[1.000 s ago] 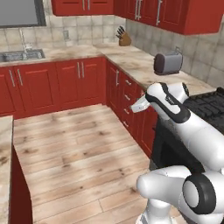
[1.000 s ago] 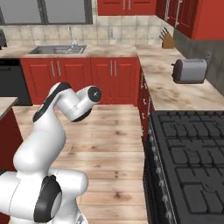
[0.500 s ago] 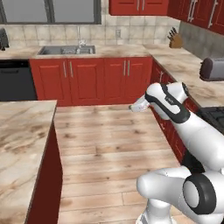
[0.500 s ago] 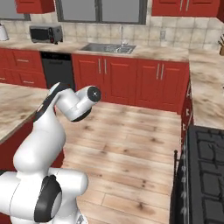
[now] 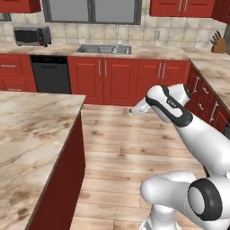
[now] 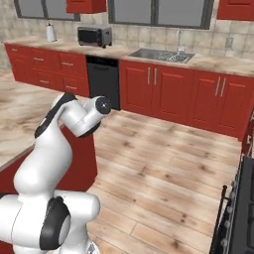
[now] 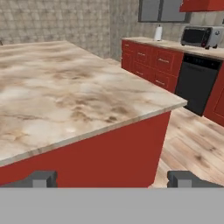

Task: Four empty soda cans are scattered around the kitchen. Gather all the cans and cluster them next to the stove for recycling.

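The soda cans are out of view. A dark strip of the stove (image 6: 244,208), with its oven handle, stands at the lower right edge of the right base view. My gripper (image 7: 113,179) is open and holds nothing. Its two fingertips (image 7: 41,178) stand wide apart in the hand view, facing the red side of the kitchen island. In the left base view the gripper (image 5: 137,110) reaches left from the folded arm, above the wooden floor.
The marbled island counter (image 5: 31,134) lies to my left. Along the back wall run red cabinets with a sink (image 5: 104,48), a black dishwasher (image 5: 51,74) and a microwave (image 5: 30,35). A knife block (image 5: 218,45) stands far right. Wooden floor lies between.
The whole picture has shifted: the base has turned left. Toaster and stove top slid off to the right; island, dishwasher and microwave came into view. The gripper stayed open.
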Robot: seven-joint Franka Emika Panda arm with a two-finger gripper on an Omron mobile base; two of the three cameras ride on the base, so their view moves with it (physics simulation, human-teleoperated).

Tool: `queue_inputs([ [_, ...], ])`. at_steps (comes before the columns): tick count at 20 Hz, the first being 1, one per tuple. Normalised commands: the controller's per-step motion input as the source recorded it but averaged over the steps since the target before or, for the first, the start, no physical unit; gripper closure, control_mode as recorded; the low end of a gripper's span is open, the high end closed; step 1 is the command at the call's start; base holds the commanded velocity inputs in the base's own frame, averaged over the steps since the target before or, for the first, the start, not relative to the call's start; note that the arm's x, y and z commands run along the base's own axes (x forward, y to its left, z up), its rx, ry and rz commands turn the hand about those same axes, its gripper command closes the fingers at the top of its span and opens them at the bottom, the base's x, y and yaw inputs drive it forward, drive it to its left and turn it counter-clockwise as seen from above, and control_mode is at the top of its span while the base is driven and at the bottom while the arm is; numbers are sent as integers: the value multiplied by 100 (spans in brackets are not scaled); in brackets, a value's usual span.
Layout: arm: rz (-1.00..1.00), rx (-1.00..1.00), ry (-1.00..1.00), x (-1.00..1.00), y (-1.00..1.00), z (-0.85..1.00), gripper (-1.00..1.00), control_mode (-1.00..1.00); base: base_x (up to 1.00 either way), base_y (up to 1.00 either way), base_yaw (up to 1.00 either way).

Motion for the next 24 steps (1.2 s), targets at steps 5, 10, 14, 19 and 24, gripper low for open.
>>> queue_inputs([
  [5,0,0,0,0,0,0,-100,100,-87,-37,0],
  [10,0,0,0,0,0,0,-100,100,-84,-24,0],
  [14,0,0,0,0,0,0,-100,100,-47,5,23],
  [19,0,0,0,0,0,0,-100,100,-28,1,42],
  [24,0,0,0,0,0,0,-100,100,-19,0,45],
])
